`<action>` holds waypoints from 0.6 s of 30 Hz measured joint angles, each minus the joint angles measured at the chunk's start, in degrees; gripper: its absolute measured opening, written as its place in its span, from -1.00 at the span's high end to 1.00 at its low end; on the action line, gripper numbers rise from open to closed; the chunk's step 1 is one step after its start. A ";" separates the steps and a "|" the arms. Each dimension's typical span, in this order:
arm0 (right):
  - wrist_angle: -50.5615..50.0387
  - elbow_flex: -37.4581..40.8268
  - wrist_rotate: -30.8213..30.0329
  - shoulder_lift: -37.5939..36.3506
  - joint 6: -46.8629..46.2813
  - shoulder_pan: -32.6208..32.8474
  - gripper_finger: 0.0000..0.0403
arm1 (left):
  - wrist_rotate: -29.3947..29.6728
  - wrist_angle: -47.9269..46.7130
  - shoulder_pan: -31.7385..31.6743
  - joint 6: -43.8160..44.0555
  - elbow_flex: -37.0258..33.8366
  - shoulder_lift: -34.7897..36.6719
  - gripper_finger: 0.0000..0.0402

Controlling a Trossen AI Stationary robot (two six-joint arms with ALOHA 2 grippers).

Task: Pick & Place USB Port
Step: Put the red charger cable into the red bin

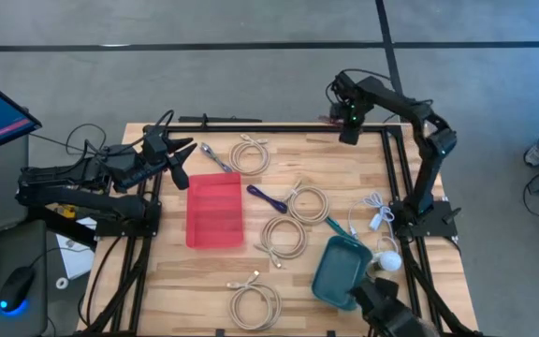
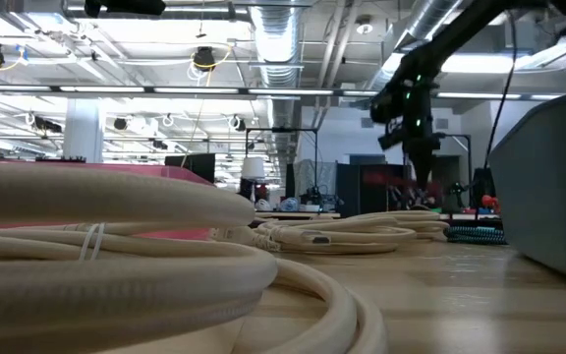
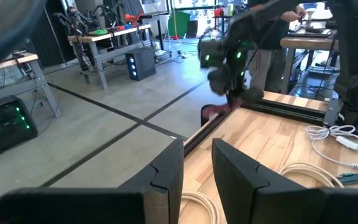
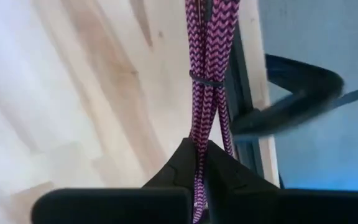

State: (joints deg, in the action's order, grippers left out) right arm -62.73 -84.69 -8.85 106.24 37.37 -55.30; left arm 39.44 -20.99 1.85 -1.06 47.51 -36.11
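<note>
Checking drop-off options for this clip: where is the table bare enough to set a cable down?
Bare wood lies in the near-left corner, below the red tray and left of the near cream cable coil, and between the far cream coil and the right hand. Crowded: the centre coils and the teal bin.

The right claw (image 1: 349, 131) hangs clamped shut at the table's far edge; the left claw (image 1: 178, 161) rests open.

No text, label, brand, number or sign can be read in any of the views; nothing on the table, the arms or in the room behind shows legible lettering.
</note>
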 joint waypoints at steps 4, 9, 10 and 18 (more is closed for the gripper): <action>-0.30 0.01 1.65 -6.31 -3.54 0.02 0.99 | 0.00 0.00 0.00 0.00 0.00 0.01 0.58; -1.58 0.01 5.12 -14.90 -8.57 0.72 0.99 | 0.00 0.00 0.00 0.00 0.00 0.01 0.58; -2.40 0.01 5.76 -16.41 -9.64 0.97 0.99 | 0.00 0.00 0.02 0.00 0.00 -0.01 0.58; -4.69 0.01 5.87 -25.28 -17.86 6.13 1.00 | 0.00 0.00 0.00 -0.07 0.00 0.00 0.58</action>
State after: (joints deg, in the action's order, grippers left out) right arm -67.42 -84.68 -2.98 80.95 19.50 -49.17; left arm 39.44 -20.99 1.85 -1.13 47.51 -36.10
